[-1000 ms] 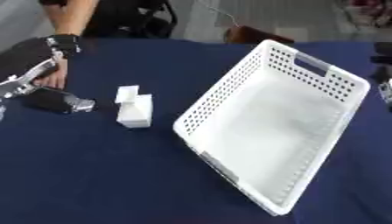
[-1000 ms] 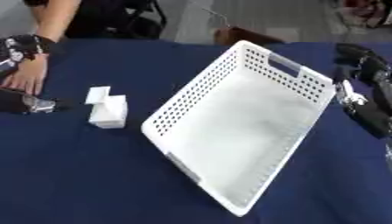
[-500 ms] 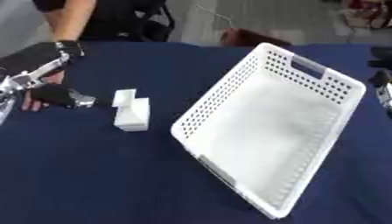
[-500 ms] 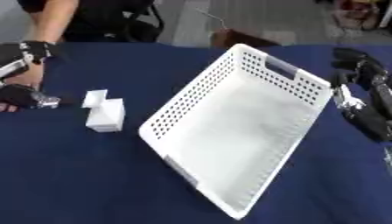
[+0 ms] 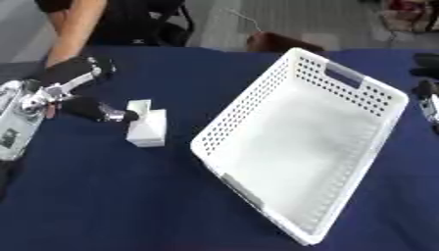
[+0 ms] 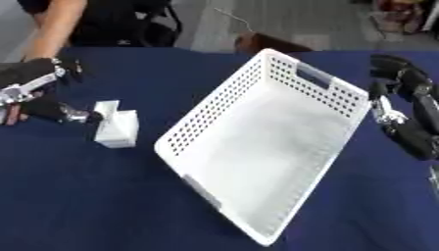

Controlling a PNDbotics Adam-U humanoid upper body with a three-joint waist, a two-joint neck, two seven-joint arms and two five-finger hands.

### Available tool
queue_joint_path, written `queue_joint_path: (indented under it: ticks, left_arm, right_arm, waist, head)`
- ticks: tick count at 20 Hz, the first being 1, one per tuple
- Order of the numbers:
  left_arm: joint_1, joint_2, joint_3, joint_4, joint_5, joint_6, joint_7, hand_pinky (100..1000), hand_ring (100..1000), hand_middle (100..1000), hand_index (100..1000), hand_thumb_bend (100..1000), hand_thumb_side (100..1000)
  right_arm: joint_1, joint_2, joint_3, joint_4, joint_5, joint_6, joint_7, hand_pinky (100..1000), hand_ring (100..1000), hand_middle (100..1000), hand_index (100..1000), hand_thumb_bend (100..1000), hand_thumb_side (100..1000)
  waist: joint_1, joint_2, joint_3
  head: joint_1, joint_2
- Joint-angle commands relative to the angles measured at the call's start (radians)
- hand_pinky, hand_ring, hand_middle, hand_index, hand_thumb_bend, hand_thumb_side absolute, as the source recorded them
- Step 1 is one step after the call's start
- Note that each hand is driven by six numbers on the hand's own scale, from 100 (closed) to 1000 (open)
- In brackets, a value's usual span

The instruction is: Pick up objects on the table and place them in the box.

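A white perforated box (image 5: 360,98) lies askew across the middle and right of the blue table (image 5: 129,196), with nothing in it. One small white box with its flap open sits left of it. My left hand's dark lower finger, with a silver end (image 5: 101,111), is touching the small box's left side. A person's hand (image 6: 12,114) is mostly hidden behind my left hand. My left hand (image 5: 41,96) shows silver at the left edge, a finger stretched out above the lower one, holding nothing. My right hand (image 6: 404,117) hangs relaxed beyond the box's right rim.
A seated person is at the table's far left edge. A brown object (image 5: 276,41) lies behind the box at the far edge. Bare blue cloth fills the front left.
My left hand has shifted right, up against the small white box. My left hand has moved down. The right hand stays beside the box.
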Motion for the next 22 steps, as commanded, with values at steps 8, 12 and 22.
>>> queue_joint_path:
  ticks: [8, 12, 22]
  left_arm:
    - [0.002, 0.015, -0.013, -0.017, 0.062, -0.006, -0.027, 617, 678, 814, 875, 745, 719]
    - [-0.002, 0.010, -0.015, -0.005, 0.054, -0.005, -0.023, 621, 681, 816, 876, 741, 719]
    - [-0.033, -0.011, -0.032, 0.032, -0.004, -0.016, 0.003, 644, 704, 817, 874, 750, 718]
  right_arm:
    - [-0.014, -0.016, -0.006, -0.010, -0.005, 0.000, 0.002, 699, 837, 895, 890, 100, 688]
    - [-0.015, -0.015, -0.006, -0.010, -0.005, -0.001, 0.001, 699, 837, 895, 890, 100, 688]
    - [-0.019, -0.012, -0.005, -0.011, -0.007, -0.001, 0.003, 699, 837, 895, 891, 100, 688]
  waist:
    - [0.000, -0.013, 0.002]
    - [-0.002, -0.013, 0.001]
    - [-0.006, -0.008, -0.005]
  head:
    - [0.010, -0.010]
    - [0.011, -0.010]
    - [0.018, -0.016]
